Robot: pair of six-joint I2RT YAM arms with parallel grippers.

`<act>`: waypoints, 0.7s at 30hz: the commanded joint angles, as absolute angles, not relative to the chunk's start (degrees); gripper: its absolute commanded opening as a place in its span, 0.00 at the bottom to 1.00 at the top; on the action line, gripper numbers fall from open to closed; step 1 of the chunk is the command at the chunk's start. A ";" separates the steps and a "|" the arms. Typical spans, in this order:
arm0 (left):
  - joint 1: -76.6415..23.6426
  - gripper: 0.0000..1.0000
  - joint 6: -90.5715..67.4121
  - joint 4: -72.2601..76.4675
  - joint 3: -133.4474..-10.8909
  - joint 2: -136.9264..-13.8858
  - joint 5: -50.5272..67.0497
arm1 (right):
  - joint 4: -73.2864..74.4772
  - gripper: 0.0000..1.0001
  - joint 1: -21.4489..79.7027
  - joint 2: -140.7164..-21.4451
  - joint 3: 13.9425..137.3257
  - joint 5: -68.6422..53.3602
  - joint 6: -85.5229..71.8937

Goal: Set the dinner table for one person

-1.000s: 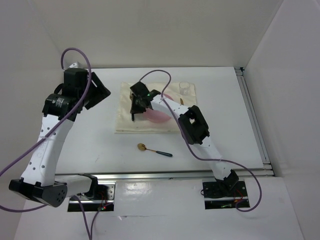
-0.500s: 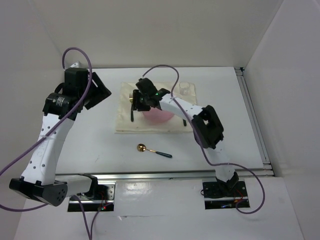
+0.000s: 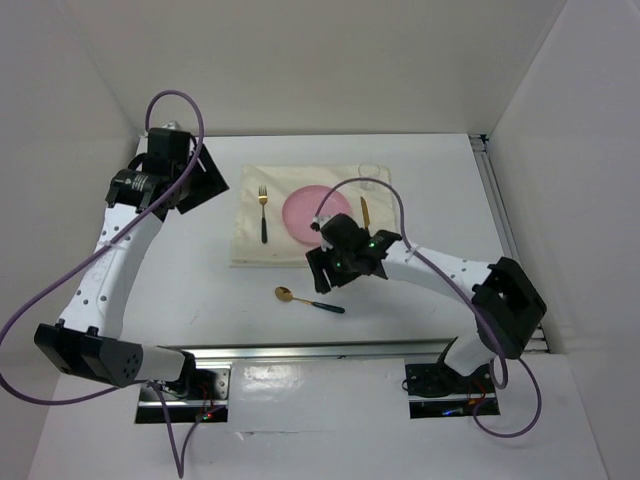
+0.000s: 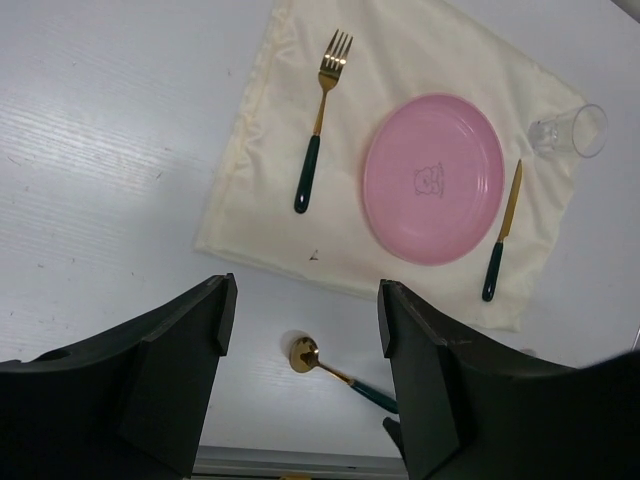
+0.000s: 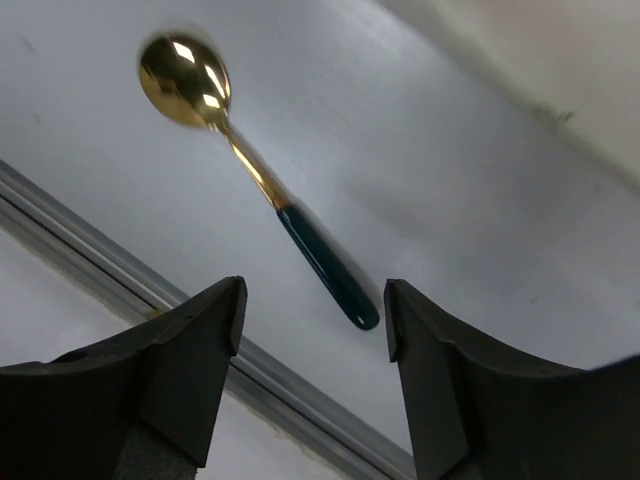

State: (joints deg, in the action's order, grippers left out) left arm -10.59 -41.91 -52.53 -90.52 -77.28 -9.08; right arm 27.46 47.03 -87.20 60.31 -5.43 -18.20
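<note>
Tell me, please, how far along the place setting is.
Done: the fork, pink plate, knife and glass are arranged on the cream cloth. In hand: nothing is gripped; the right pincer hangs open above the spoon. Left: the spoon lies on the bare dinner table, off the cloth, and probably belongs beside the knife.

I'm seeing a white left arm (image 3: 105, 270) and white right arm (image 3: 440, 270), both wearing black joints, purple cables (image 3: 176, 94) looping alongside, and matte black wedge-shaped fingers (image 4: 170, 370) at the tips.

No readable text; plate (image 4: 400, 210) mark — illegible.
</note>
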 commanded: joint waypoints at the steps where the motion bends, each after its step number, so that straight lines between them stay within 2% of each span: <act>1: -10.20 0.76 -40.34 -50.54 -90.18 -77.16 -8.61 | 30.41 0.71 50.88 -86.31 58.10 -2.73 -15.03; 10: -10.20 0.76 -39.81 -50.54 -89.65 -78.40 -7.47 | 26.02 0.72 55.72 -95.35 59.33 1.85 -10.11; 14: -10.20 0.76 -39.81 -50.54 -89.12 -78.40 -7.47 | 24.09 0.70 55.72 -98.69 59.85 3.25 -9.49; 19: -10.20 0.76 -39.81 -50.54 -89.12 -78.93 -7.47 | 24.60 0.61 57.03 -99.32 59.33 3.87 -9.49; 21: -10.20 0.76 -39.81 -50.54 -89.12 -78.93 -7.47 | 25.22 0.53 57.82 -99.32 59.33 5.09 -9.49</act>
State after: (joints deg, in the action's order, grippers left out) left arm -10.57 -40.64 -51.86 -89.56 -78.67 -7.97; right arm 26.33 55.96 -98.80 58.13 2.90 -10.04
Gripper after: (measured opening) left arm 0.754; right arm 0.552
